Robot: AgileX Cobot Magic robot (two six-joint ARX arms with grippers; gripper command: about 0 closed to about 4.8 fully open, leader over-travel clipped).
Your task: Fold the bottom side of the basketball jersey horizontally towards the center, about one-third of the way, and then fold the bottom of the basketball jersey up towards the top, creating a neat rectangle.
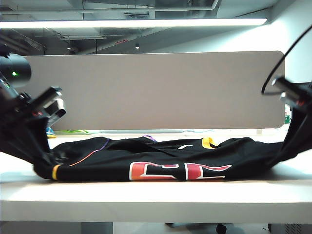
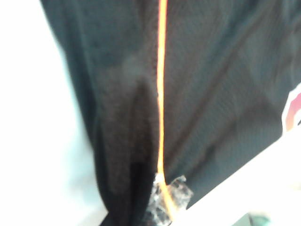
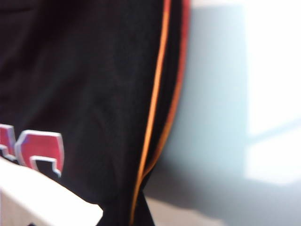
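The black basketball jersey (image 1: 161, 156) lies stretched across the white table (image 1: 146, 200), its red-orange numerals (image 1: 180, 171) facing the front edge. My left gripper (image 1: 48, 161) is at the jersey's left end and my right gripper (image 1: 286, 147) at its right end. In the left wrist view the black fabric (image 2: 211, 94) with orange piping (image 2: 161, 94) narrows into a pinched bunch at the gripper (image 2: 141, 219), which is shut on it. In the right wrist view the fabric (image 3: 84, 70) and its piping (image 3: 153, 117) likewise gather to a point at that gripper (image 3: 136, 219). The fingers themselves are hidden by cloth.
A grey panel (image 1: 156, 90) stands along the back of the table. A yellow patch (image 1: 208, 142) shows at the jersey's far edge. Bare white table runs along the front, and coloured cloth (image 1: 73, 131) peeks out under the panel at the back left.
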